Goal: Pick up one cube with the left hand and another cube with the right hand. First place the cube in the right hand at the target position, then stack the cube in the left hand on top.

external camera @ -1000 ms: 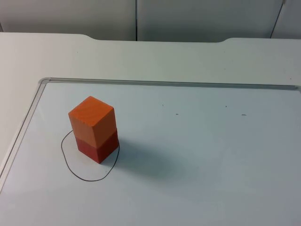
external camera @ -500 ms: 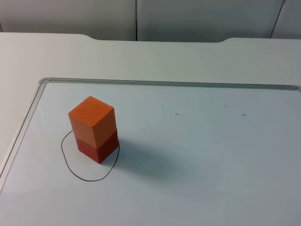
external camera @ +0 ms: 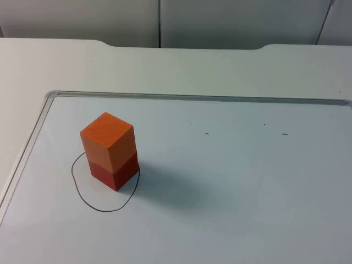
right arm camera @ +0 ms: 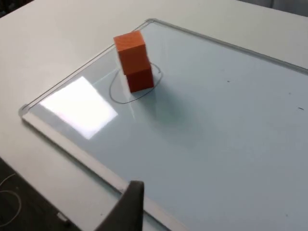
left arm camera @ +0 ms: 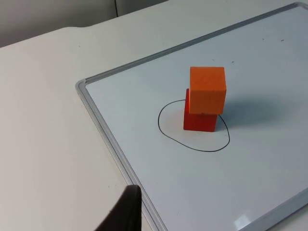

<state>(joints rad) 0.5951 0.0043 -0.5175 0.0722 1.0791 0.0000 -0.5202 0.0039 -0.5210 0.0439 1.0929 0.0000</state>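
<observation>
An orange cube [external camera: 108, 141] stands on top of a red cube [external camera: 114, 170], slightly offset from it. The stack rests inside a hand-drawn black outline [external camera: 104, 208] on a whiteboard. Neither cube is touched by anything. The left wrist view shows the orange cube [left arm camera: 207, 89] above the red cube [left arm camera: 199, 121]. My left gripper [left arm camera: 124, 211] waits well back from them, over the bare table beside the board's frame. In the right wrist view the orange cube [right arm camera: 130, 48] and red cube [right arm camera: 141, 78] are far off. My right gripper [right arm camera: 129, 204] waits high near the board's edge.
The whiteboard's metal frame [external camera: 165, 95] forms a low rim around the work surface. A few small pen marks [external camera: 284, 134] dot the board to the right. The grey partition wall [external camera: 159, 22] closes the back. The table's edge [right arm camera: 29, 168] drops to a dark floor.
</observation>
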